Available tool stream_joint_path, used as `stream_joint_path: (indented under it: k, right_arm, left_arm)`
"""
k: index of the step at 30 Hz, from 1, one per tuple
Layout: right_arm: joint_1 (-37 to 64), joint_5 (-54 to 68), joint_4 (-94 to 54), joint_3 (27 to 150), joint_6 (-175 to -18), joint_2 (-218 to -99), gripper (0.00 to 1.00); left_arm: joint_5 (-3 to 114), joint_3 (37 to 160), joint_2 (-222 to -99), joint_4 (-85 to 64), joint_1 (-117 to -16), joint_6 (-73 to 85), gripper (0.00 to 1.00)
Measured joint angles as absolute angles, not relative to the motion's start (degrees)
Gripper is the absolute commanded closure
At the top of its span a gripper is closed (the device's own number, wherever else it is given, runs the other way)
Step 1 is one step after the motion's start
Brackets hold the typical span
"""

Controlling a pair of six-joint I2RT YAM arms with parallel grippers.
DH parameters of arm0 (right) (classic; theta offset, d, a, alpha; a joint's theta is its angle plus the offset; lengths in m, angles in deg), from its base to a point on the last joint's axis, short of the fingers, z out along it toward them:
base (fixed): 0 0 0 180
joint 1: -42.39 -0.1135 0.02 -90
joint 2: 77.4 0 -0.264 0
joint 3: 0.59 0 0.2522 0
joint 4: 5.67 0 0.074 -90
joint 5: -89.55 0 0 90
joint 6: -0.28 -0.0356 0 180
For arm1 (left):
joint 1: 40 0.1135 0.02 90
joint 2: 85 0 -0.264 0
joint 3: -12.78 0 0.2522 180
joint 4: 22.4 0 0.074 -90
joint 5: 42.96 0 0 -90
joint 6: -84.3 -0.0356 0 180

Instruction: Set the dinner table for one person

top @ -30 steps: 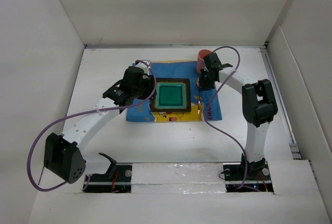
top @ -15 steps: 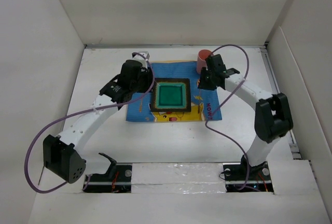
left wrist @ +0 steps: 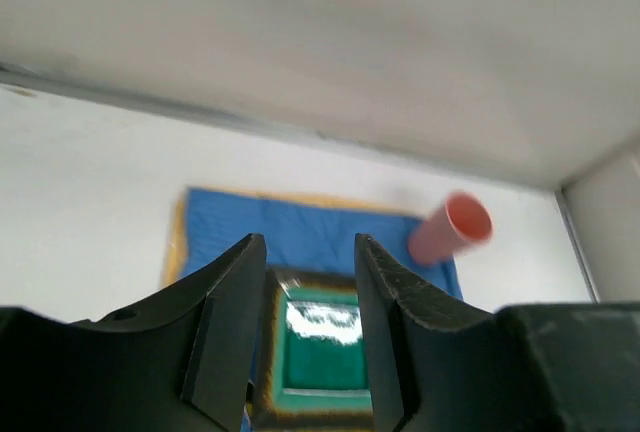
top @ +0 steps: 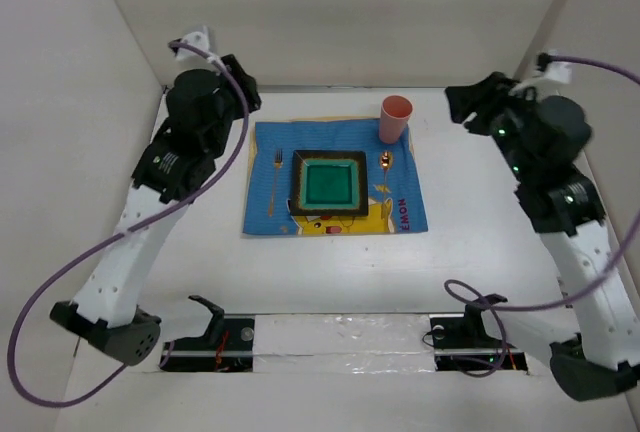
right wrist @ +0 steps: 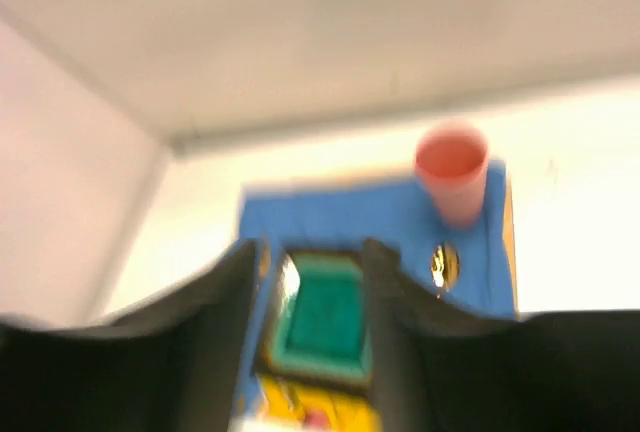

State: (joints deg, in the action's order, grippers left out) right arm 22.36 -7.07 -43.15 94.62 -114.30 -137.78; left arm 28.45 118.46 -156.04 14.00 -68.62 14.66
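Note:
On the white dinner table [top: 200, 262] lies a blue cartoon-print placemat [top: 400, 207]. A square green plate [top: 327, 184] with a dark rim sits at its middle. A fork [top: 275, 184] lies left of the plate and a gold spoon [top: 386, 164] right of it. A pink cup [top: 395, 118] stands at the mat's far right corner. My left gripper [left wrist: 308, 252] hangs high over the far left, open and empty, with the plate [left wrist: 320, 347] seen between its fingers. My right gripper [right wrist: 313, 252] is raised at the far right, open and empty, in a blurred view.
White wall panels [top: 330, 22] enclose the table on three sides. A silver tape strip [top: 340, 337] runs along the near edge between the arm bases. Purple cables [top: 40, 292] loop beside both arms.
Both arms have lifted off the placemat and swung outward and up. The right jaws have opened wide, and the spoon and fork now lie uncovered beside the plate.

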Motion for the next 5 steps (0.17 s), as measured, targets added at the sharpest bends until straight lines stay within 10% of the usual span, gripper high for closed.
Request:
stream_joint_path:
  k: [5]
  right_arm:
    - [27.39, -9.91, -40.16, 96.52, -115.74, -130.48, 0.25]
  left_arm:
    - [17.19, 114.24, -146.3, 12.1, -68.05, 13.13, 0.62]
